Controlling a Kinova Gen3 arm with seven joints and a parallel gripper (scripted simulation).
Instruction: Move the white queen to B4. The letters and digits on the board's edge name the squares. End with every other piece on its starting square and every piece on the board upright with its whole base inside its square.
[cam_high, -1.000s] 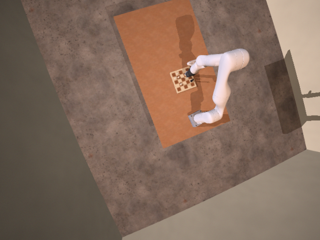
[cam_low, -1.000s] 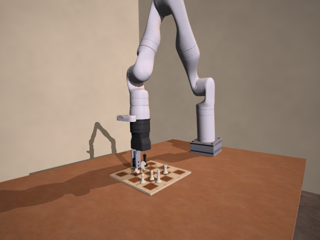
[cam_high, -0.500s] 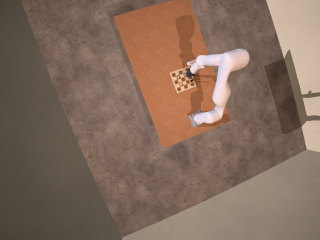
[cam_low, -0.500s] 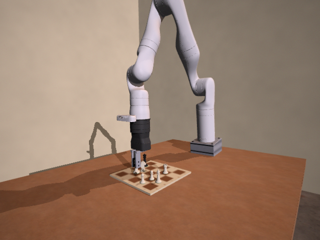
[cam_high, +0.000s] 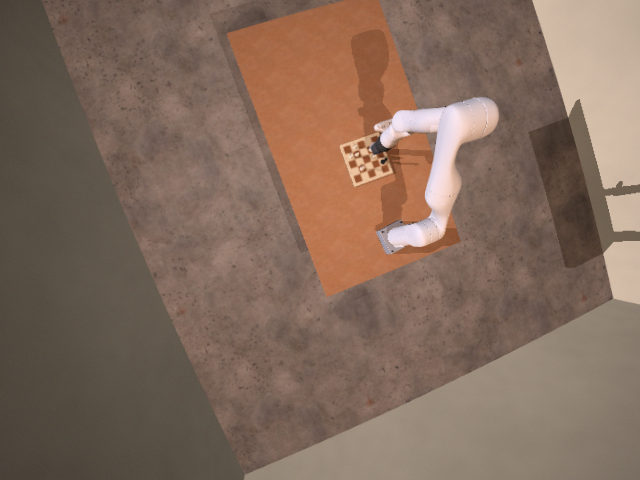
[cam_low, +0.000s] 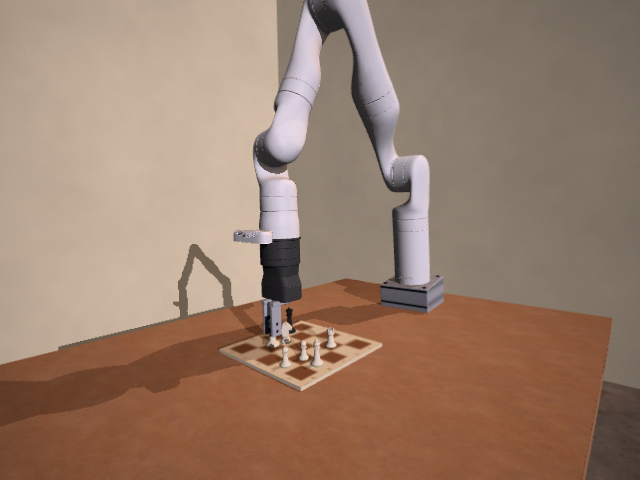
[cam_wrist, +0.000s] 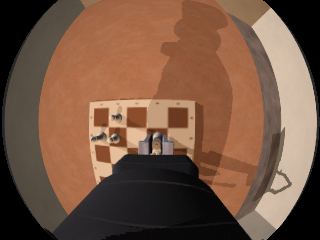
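The small chessboard (cam_low: 310, 379) (cam_high: 361, 180) (cam_wrist: 179, 118) lies on the brown table. My gripper (cam_low: 271, 324) (cam_high: 375, 148) (cam_wrist: 156, 141) points straight down over the board's far left part and is shut on the white queen (cam_low: 272, 341) (cam_wrist: 155, 138). The queen's base is at or just above the board surface; I cannot tell which square it is over. A white piece (cam_low: 285, 329) and a black piece (cam_low: 290, 316) stand close to the right of the fingers. In the wrist view the gripper body hides the near half of the board.
Three white pieces (cam_low: 284, 356) (cam_low: 303, 351) (cam_low: 316, 352) stand in the board's front part and one more white piece (cam_low: 330, 338) stands further right. The arm's base (cam_low: 412, 294) (cam_high: 391, 239) is mounted on the table (cam_low: 465, 413) behind the board.
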